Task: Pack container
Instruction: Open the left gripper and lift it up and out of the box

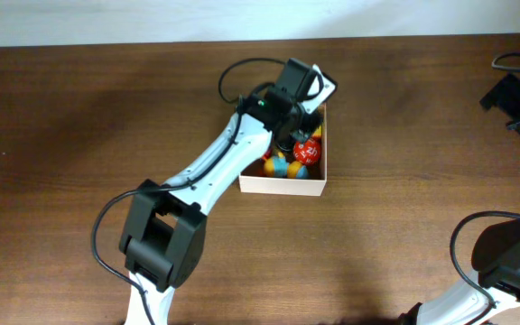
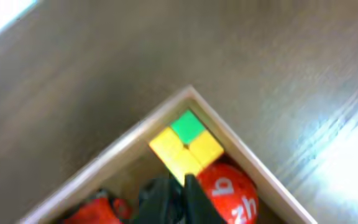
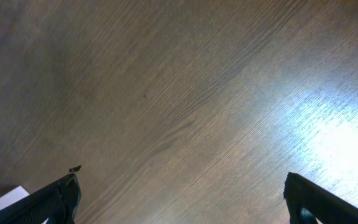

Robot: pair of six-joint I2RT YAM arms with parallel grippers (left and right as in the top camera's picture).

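Looking down from overhead, the container sits just right of the middle of the table. It's a shallow square box with matte white outer walls and a tan, cardboard-looking inside. The tabletop is dark brown wood with a fine straight grain, and it has glossy glare patches in both wrist views.

The left arm, smooth white shells with chunky black joints, comes in from about 7 o'clock and ends right over the box, covering most of its far half. Still visible inside are a shiny red ball and, at roughly 8 o'clock from it, a little heap of rounded yellow and blue toys.

The left wrist view is blurry. One corner of the box points to 12 o'clock, and a cube with flat square tiles, one green and the rest yellow, is tucked right into that corner. The red ball has white lettering on it and sits touching the cube at about 4 o'clock. The left gripper is up above the box at 6 o'clock from the cube, tips just at its near edge. The black fingers look pressed together with nothing I can see between them.

The right arm is parked way off at 4 o'clock, well apart from the box. The right gripper is spread wide over bare wood, holding nothing.

Some black hardware with cables sits at 2 o'clock.
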